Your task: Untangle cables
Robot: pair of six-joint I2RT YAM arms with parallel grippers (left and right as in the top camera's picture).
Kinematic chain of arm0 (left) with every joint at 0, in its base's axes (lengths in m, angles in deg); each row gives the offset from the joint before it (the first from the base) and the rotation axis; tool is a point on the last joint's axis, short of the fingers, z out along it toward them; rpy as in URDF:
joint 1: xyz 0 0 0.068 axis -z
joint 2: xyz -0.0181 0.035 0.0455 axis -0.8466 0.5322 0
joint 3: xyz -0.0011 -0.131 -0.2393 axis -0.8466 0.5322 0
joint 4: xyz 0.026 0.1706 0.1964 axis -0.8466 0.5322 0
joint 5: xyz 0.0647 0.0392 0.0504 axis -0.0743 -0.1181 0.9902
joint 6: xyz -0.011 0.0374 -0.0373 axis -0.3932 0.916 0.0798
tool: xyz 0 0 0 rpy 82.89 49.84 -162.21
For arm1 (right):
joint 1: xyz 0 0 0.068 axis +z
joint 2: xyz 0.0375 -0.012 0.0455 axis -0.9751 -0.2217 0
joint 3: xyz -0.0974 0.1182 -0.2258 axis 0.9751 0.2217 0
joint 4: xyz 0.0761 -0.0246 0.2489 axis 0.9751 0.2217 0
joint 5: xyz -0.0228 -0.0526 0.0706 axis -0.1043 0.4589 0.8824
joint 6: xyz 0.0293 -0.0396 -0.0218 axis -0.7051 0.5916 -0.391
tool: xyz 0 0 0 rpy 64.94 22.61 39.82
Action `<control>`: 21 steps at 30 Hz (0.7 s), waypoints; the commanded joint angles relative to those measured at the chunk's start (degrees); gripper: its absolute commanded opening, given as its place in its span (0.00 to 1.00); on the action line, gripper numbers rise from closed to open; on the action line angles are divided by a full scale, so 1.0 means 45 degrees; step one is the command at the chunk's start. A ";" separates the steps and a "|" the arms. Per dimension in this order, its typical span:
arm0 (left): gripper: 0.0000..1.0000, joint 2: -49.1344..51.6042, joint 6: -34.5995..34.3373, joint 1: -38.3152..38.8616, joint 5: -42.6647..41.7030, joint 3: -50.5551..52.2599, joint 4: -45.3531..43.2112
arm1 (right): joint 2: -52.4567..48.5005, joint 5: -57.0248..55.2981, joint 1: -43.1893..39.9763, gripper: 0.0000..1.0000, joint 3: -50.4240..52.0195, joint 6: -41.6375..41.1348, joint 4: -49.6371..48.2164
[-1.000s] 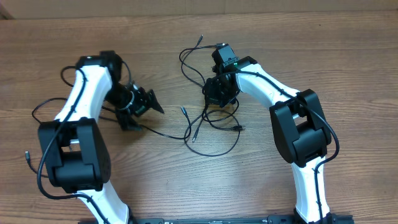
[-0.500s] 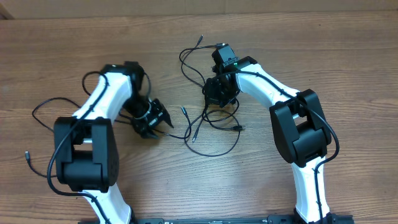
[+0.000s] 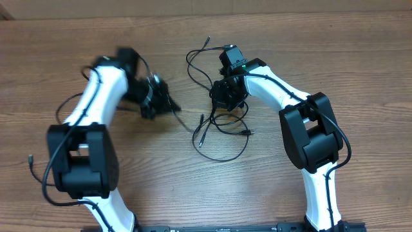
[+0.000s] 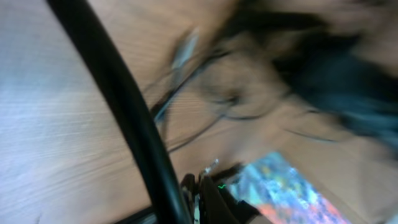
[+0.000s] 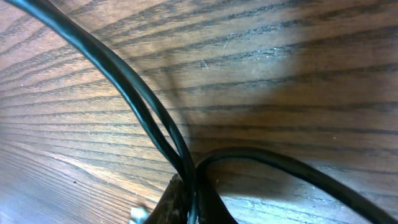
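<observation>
Several thin black cables (image 3: 224, 124) lie tangled on the wooden table, with one loop (image 3: 233, 152) toward the front and another (image 3: 195, 59) at the back. My left gripper (image 3: 172, 106) is blurred with motion, left of the tangle. It is shut on a cable that runs right to the tangle. In the left wrist view that cable (image 4: 118, 93) crosses the frame into the shut left gripper (image 4: 200, 186). My right gripper (image 3: 226, 96) points down onto the tangle. It is shut on cable strands (image 5: 127, 84), which run into the right gripper (image 5: 189, 199).
Loose plug ends lie at the middle (image 3: 201, 120), right of the tangle (image 3: 246, 133) and at the back (image 3: 207, 40). The left arm's own thicker cord (image 3: 64, 106) hangs beside it. The table's back edge (image 3: 322, 14) runs along the top.
My left gripper went from open to shut on a cable, and swung from the table's middle toward the back, drawing the cable with it. The right arm has not moved.
</observation>
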 commanded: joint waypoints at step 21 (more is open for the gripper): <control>0.13 0.0097 0.0500 -0.5911 0.5484 -0.7320 -0.1409 | -0.1190 -0.1258 0.0146 0.05 0.0675 0.0044 0.0097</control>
